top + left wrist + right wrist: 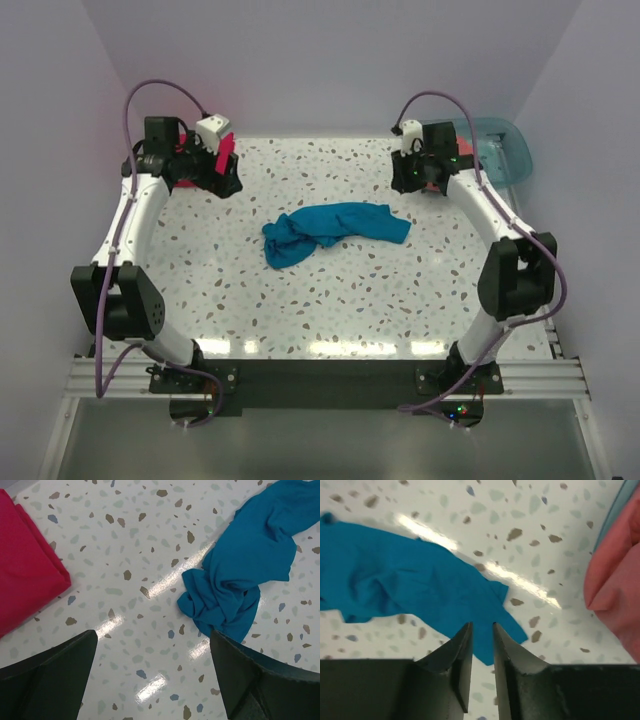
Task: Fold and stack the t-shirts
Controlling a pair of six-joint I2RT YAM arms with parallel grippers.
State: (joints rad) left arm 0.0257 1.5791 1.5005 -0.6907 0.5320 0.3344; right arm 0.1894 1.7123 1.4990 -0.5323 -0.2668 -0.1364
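Lying crumpled at the centre of the top view, the teal-blue t-shirt (335, 230) was spread across the speckled table (350, 300). One end was bunched at lower left and the other reached right. Nothing rested on it and neither arm touched it.

The crimson-magenta t-shirt (25, 565) lay flat with straight layered edges at the upper left of the left wrist view, well apart from the teal one.

The salmon-coral t-shirt (615, 580) showed at the right edge of the right wrist view. Beside it ran the rim of the translucent teal tub (500, 150), which stood at the table's upper right corner.

The left gripper (152, 635) hung above bare table between the crimson and teal shirts, its jaws spread wide and empty.

The right gripper (481, 626) hung over the teal shirt's right-hand end. Its jaws were only narrowly parted, and nothing was caught between them.
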